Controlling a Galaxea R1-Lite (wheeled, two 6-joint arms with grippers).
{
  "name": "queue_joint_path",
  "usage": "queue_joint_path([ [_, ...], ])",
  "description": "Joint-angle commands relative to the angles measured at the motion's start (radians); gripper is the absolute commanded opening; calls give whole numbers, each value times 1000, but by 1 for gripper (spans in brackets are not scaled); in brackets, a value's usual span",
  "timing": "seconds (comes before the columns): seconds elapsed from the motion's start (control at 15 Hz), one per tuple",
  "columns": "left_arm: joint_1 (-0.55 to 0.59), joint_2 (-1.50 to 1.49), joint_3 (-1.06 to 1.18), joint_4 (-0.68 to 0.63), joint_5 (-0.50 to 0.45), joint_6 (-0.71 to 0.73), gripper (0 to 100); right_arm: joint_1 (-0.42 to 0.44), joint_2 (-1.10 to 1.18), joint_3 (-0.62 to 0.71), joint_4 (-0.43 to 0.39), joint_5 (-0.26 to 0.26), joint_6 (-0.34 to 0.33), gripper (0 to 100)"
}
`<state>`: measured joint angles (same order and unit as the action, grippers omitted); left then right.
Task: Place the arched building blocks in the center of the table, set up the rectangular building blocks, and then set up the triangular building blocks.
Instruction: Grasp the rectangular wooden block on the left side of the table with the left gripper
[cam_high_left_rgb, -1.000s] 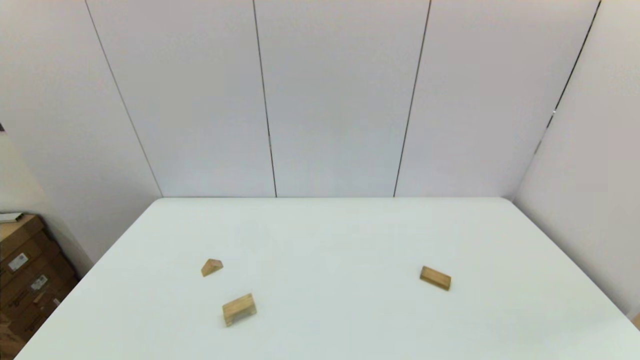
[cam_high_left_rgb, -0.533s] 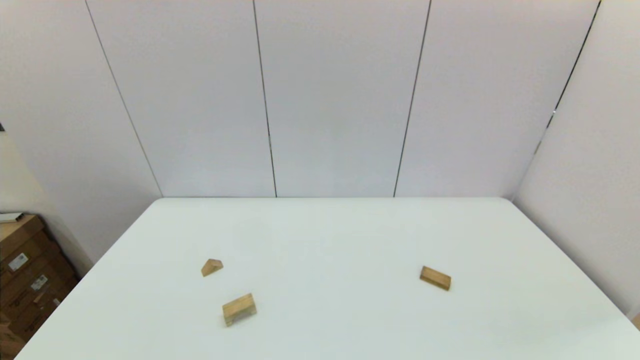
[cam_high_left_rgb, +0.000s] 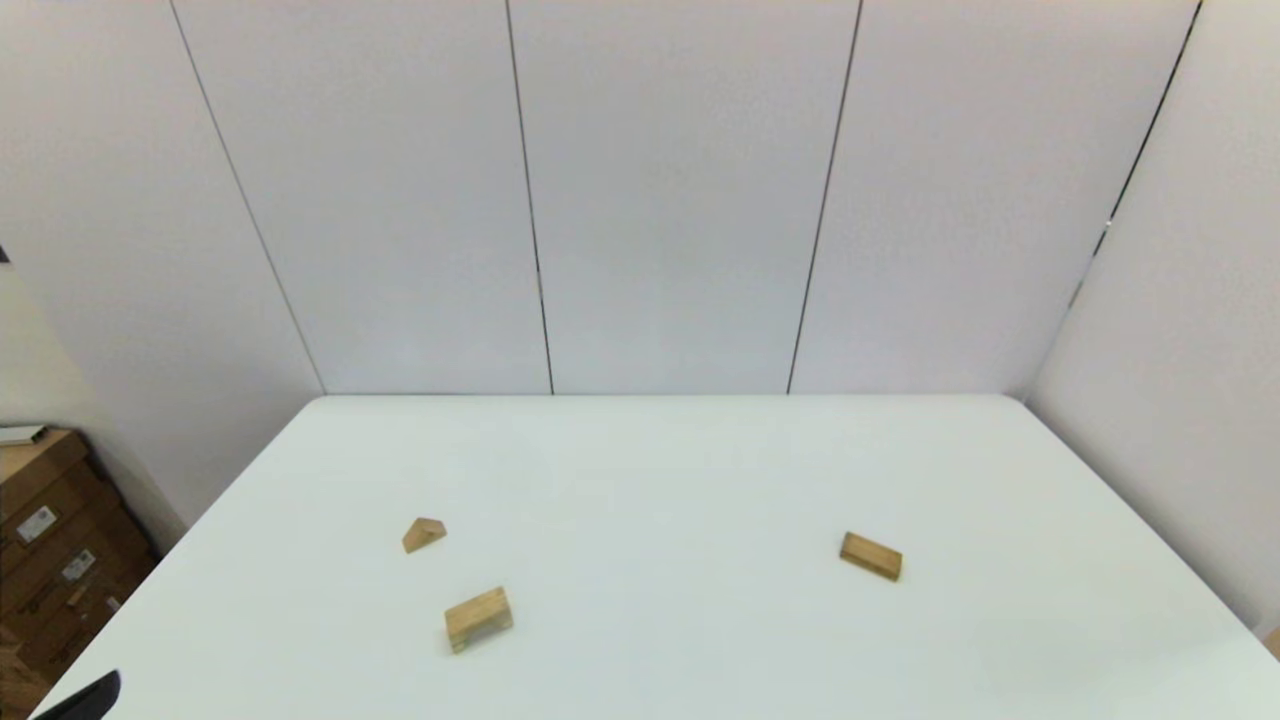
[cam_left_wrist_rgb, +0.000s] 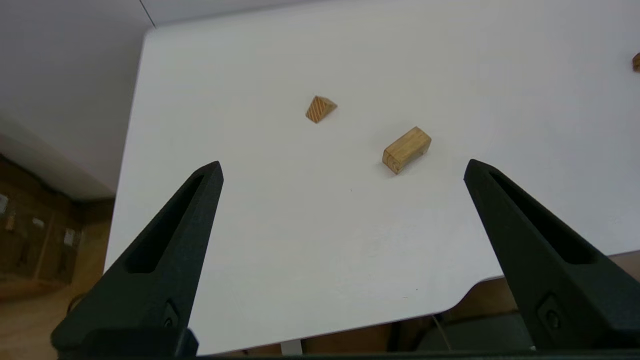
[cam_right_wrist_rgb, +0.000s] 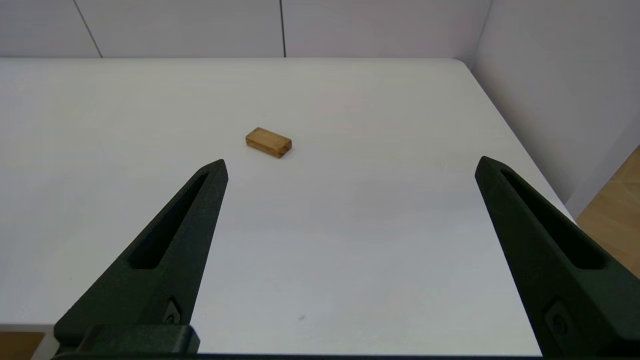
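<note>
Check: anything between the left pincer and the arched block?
Nothing. In the left wrist view, only bare table separates the open left pincer from the arched block; the triangular block sits farther off.

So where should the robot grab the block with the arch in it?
Probably across the arched block's two long sides near its middle, coming straight down from above. It lies flat on the table, away from the other blocks. The open left pincer, nearest, would turn to match its slant.
</note>
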<state>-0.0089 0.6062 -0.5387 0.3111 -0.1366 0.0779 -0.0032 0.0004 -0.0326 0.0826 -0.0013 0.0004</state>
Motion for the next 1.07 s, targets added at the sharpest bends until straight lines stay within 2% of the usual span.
queue_joint_path([
  [0.07, -3, 529, -233, 6, -6, 2, 100, 0, -2, 0, 0, 0, 0, 100],
  [0.33, -55, 751, -320, 11, -5, 11, 100, 0, -2, 0, 0, 1, 0, 100],
  [0.67, -155, 960, -339, 10, -6, 97, 100, 0, -2, 0, 0, 1, 0, 100],
  [0.87, -166, 1061, -336, 13, -6, 286, 100, 0, -2, 0, 0, 0, 0, 100],
  [1.07, -187, 1141, -337, 14, -5, 396, 100, 0, -2, 0, 0, 0, 0, 100],
])
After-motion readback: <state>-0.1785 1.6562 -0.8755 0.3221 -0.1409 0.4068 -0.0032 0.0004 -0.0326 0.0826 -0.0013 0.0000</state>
